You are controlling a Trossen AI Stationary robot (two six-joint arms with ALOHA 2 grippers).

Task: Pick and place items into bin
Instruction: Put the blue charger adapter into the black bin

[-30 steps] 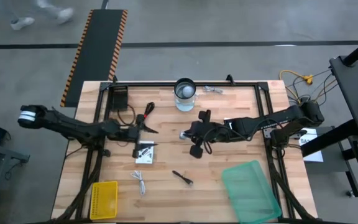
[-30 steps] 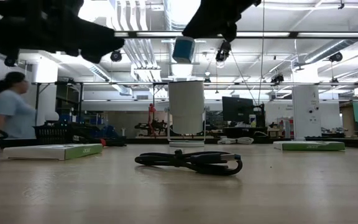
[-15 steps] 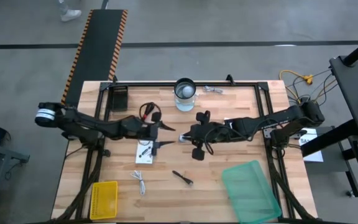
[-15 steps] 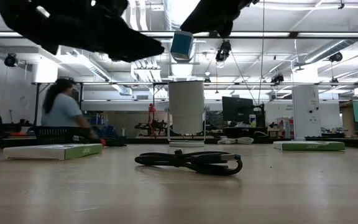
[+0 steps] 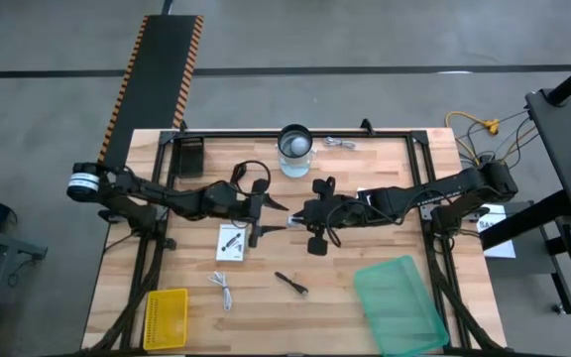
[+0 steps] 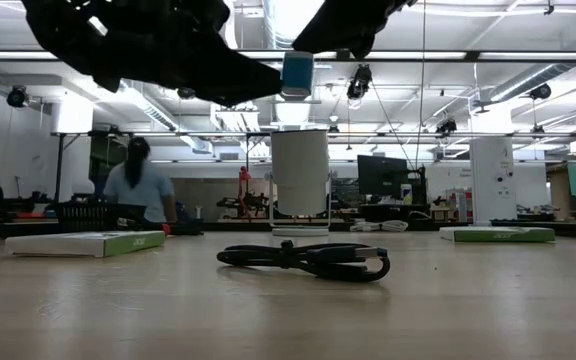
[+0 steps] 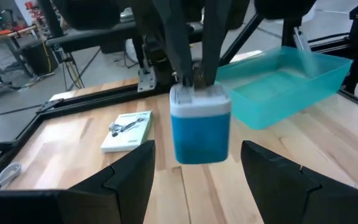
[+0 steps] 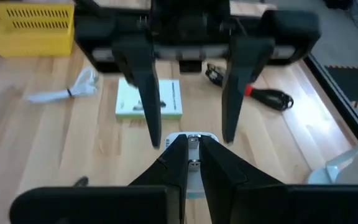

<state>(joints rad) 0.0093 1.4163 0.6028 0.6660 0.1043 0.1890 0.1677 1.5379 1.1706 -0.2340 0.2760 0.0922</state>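
Change since a second ago: left arm has reached right across the table (image 5: 365,297), so that the left gripper (image 5: 276,216) now sits at mid-table facing the right gripper (image 5: 303,213), where before it hung further left over the white packet (image 5: 231,241). Right arm unchanged in place. Person (image 6: 138,188) in the room beyond has walked rightward.

Left arm: stretched well above the wood from the table's left edge towards the centre. Fingers (image 8: 146,74) spread wide, closed on nothing, one on each side of the small blue block with a white top (image 7: 199,127), not touching it.

Right arm: stretched from the right edge to the centre. Fingers pinched tight on the block's white top, holding it clear above the wood.

Loose items, near to far: short white cable (image 5: 223,290) near left; small bundled black cable (image 5: 290,283) near centre; white packet just left of centre, under the left arm's wrist; black cable with red tip (image 8: 266,95) beyond the left gripper; coiled white cable at the far edge.

Containers, near to far: yellow basket (image 5: 165,317) at the near left corner; teal bin (image 5: 401,302) at the near right, well apart from the block; opaque pale canister upright at far centre, something pale inside, not identifiable.
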